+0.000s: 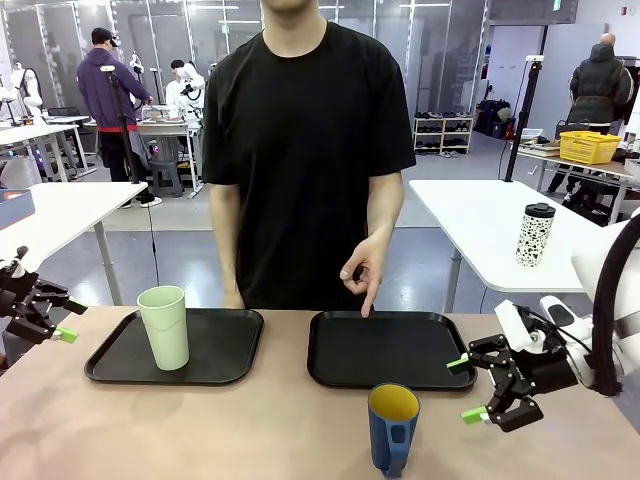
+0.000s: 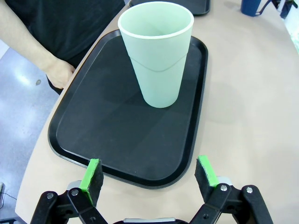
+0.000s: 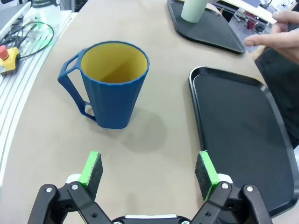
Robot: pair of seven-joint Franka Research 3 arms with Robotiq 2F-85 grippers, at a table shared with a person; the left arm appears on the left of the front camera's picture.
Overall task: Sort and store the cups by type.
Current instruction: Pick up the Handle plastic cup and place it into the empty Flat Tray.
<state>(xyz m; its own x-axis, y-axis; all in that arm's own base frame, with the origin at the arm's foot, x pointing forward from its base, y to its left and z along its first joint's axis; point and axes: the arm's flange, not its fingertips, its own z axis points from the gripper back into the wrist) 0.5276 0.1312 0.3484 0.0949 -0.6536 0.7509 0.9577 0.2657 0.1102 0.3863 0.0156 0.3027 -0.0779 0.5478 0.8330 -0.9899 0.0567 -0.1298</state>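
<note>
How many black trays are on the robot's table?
2. The left tray holds the green cup; the right tray lies beside it, where the person's hand points. None looks hidden.

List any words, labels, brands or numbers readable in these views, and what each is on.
No text can be read in any view.
Pale mint-green tumbler: plain, no print.
Dark blue mug with yellow inside: plain, no print.
Left black tray, right black tray: unmarked.
Black-and-white speckled tumbler: pattern only.
Yellow box with red button: too blurred to tell.
</note>
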